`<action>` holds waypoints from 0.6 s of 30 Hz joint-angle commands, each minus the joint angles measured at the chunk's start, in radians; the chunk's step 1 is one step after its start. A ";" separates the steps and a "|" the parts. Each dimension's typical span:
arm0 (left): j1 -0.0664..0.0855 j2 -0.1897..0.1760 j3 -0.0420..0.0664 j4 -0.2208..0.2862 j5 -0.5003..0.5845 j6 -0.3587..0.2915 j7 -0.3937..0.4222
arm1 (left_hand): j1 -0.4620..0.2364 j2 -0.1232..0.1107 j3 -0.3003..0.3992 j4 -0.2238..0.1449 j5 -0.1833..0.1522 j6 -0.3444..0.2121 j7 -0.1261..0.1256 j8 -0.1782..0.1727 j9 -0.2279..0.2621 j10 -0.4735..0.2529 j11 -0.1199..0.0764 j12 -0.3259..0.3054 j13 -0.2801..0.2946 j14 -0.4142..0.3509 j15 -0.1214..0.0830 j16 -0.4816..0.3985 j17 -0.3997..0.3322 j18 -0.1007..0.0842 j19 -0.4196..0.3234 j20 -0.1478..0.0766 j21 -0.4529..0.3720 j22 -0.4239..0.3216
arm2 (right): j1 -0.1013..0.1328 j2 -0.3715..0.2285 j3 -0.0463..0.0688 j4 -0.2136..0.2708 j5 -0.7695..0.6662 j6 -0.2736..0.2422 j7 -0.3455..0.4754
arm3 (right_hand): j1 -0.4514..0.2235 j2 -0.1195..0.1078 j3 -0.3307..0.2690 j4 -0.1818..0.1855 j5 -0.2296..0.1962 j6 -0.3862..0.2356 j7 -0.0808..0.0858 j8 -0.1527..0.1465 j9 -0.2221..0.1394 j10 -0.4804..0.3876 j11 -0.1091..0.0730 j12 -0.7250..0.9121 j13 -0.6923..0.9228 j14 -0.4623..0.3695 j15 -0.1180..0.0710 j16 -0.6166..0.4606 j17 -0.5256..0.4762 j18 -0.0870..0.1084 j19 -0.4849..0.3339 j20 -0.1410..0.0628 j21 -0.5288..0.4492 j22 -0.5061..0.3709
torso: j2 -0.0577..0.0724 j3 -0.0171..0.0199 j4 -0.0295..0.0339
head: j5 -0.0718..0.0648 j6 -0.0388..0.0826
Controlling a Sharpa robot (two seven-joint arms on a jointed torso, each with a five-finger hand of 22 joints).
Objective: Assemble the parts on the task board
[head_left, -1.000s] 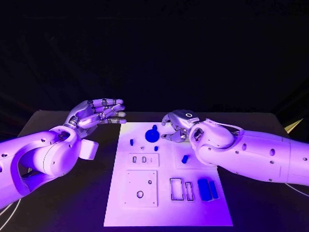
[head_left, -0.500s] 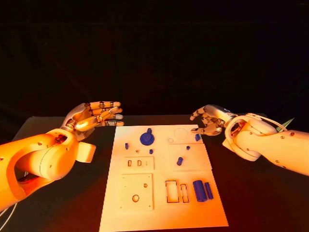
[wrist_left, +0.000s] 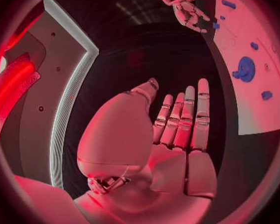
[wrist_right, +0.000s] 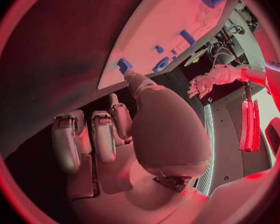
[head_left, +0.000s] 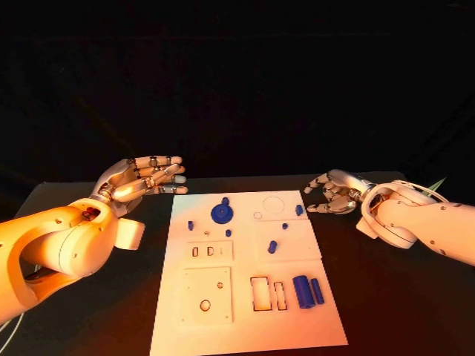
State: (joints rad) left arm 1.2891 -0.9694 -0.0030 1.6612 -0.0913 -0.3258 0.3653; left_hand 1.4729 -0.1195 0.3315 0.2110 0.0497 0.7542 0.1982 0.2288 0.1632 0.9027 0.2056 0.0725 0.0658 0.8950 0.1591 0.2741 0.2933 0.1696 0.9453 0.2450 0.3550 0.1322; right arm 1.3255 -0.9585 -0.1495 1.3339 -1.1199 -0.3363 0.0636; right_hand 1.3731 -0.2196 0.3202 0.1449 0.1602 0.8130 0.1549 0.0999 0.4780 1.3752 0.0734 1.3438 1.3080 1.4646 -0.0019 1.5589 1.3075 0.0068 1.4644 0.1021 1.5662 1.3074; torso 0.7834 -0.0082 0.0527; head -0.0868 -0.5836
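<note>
Both my hands hold nothing: left hand (head_left: 143, 176) flat, right hand (head_left: 331, 193) loosely curled beside the board (head_left: 249, 311). The parts (head_left: 223, 213) lie there, probably small, hard, light; I'd pinch their sides.

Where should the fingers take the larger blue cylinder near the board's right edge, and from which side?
Pinch the larger blue cylinder across its middle, coming from above. It lies flat on the task board, its long sides showing, with a thinner blue bar beside it, so keep the fingers narrow. The right hand looks nearer.
</note>
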 commanded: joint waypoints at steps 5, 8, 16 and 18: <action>0.001 0.000 0.001 -0.002 0.004 0.015 0.005 | -0.006 0.007 0.002 -0.004 0.004 -0.007 0.071 -0.005 -0.001 0.000 0.009 -0.006 0.001 -0.007 0.001 0.001 0.002 0.009 -0.002 -0.001 0.007 0.001 | -0.015 0.014 0.000 -0.009 -0.005 0.024 0.058 | 0.020 0.009 0.000 -0.005 -0.002 0.016 -0.008 0.001 0.005 0.007 -0.009 0.009 0.049 0.101 -0.005 0.004 0.244 -0.007 0.106 -0.002 0.005 0.263 | 0.000 -0.0034 0.0011 | 0.002 -0.012; 0.001 0.000 0.001 -0.003 0.004 0.015 0.004 | -0.006 0.007 0.002 -0.004 0.004 -0.007 0.071 -0.005 -0.001 0.000 0.009 -0.006 0.001 -0.007 0.001 0.001 0.002 0.009 -0.002 -0.001 0.007 0.001 | -0.019 0.019 0.000 -0.009 -0.007 0.021 0.059 | 0.024 0.013 0.008 -0.007 0.002 0.031 -0.013 0.006 0.008 0.013 -0.013 0.015 0.055 0.102 -0.009 0.004 0.246 -0.007 0.106 -0.005 0.005 0.263 | -0.001 -0.0040 0.0010 | 0.003 -0.015; 0.001 0.000 0.001 -0.005 0.004 0.014 0.004 | -0.006 0.007 0.002 -0.004 0.004 -0.007 0.071 -0.005 -0.001 0.000 0.009 -0.006 0.001 -0.007 0.001 0.001 0.002 0.009 -0.002 -0.001 0.007 0.001 | -0.024 0.026 0.000 -0.013 -0.015 0.032 0.057 | 0.032 0.016 0.036 -0.015 0.011 0.063 -0.021 0.013 0.011 0.022 -0.020 0.022 0.062 0.102 -0.018 0.005 0.247 -0.007 0.106 -0.014 0.005 0.263 | -0.002 -0.0043 0.0008 | 0.004 -0.021; 0.001 -0.001 0.001 -0.005 0.004 0.014 0.004 | -0.006 0.007 0.002 -0.004 0.004 -0.007 0.071 -0.005 -0.001 0.000 0.009 -0.006 0.001 -0.007 0.001 0.001 0.002 0.009 -0.002 -0.001 0.007 0.001 | -0.026 0.027 0.000 -0.013 -0.018 0.034 0.056 | 0.032 0.015 0.043 -0.017 0.014 0.071 -0.022 0.014 0.011 0.024 -0.021 0.025 0.065 0.102 -0.019 0.005 0.248 -0.007 0.106 -0.016 0.005 0.263 | -0.002 -0.0042 0.0001 | 0.004 -0.022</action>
State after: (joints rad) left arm 1.2888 -0.9711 -0.0032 1.6549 -0.0908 -0.3257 0.3637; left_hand 1.4729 -0.1195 0.3314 0.2109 0.0497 0.7542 0.1982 0.2289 0.1631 0.9027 0.2056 0.0725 0.0658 0.8950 0.1591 0.2741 0.2944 0.1697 0.9452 0.2450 0.3588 0.1321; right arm 1.3012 -0.9330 -0.1498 1.3207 -1.1226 -0.3242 0.1044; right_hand 1.3968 -0.2043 0.3579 0.1268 0.1710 0.8792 0.1327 0.1079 0.4871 1.3955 0.0534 1.3649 1.3077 1.4647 -0.0166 1.5589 1.3074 0.0068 1.4645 0.0944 1.5662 1.3073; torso 0.7818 -0.0128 0.0538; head -0.0828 -0.6043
